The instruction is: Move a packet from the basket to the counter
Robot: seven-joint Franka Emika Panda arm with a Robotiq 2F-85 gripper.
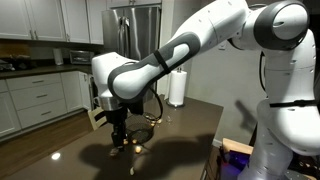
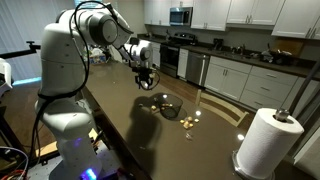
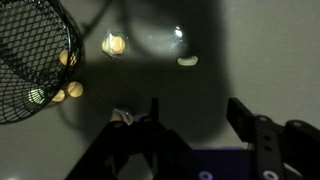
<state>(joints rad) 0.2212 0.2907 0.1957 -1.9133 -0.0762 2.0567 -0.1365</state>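
Gripper jaws spread, nothing held, over the counter; basket ahead-left in the wrist view, small packet inside, probably light, soft and slippery, so pinch mid-body gently.

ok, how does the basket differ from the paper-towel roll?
Colour: the small round wire-mesh basket is dark, the paper-towel roll white. Shape: the basket is a low open bowl, the roll a tall upright cylinder. Both rest on the dark brown glossy counter.
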